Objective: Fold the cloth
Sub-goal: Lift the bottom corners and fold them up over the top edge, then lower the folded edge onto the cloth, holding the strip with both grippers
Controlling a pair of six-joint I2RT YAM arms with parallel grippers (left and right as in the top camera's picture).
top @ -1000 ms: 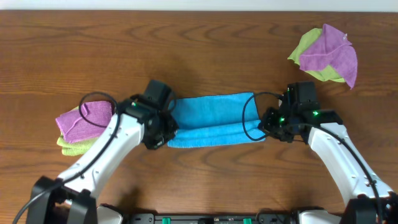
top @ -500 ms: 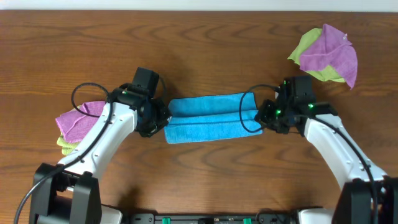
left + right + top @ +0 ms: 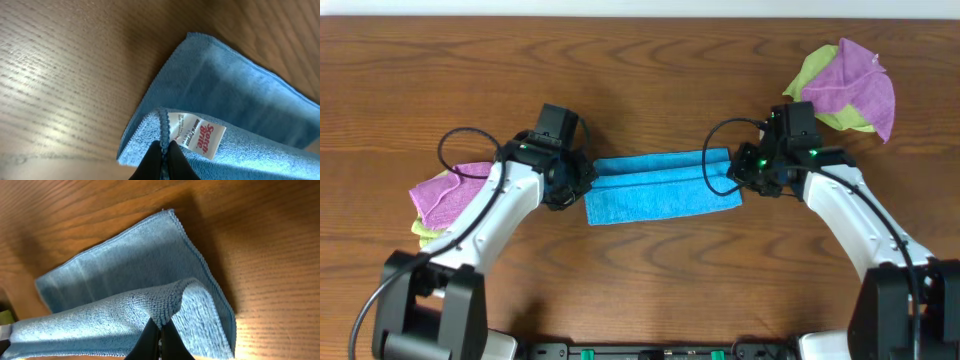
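Carried farther back, the cloth (image 3: 660,190) is mid-fold, its corners clamped by the left gripper (image 3: 164,150) and right gripper (image 3: 159,326), which next should match edges and let go.

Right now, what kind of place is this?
Probably a robot lab bench for cloth-folding trials: wooden table, blue microfibre cloth pinched by left gripper and right gripper, spare purple and lime-green cloths piled aside.

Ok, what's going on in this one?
Both arms are mid-fold on the blue cloth. The left gripper is shut on one corner and the right gripper on the other, holding that edge raised over the layer lying flat. A purple-and-green pile sits at the left, another at the far right.
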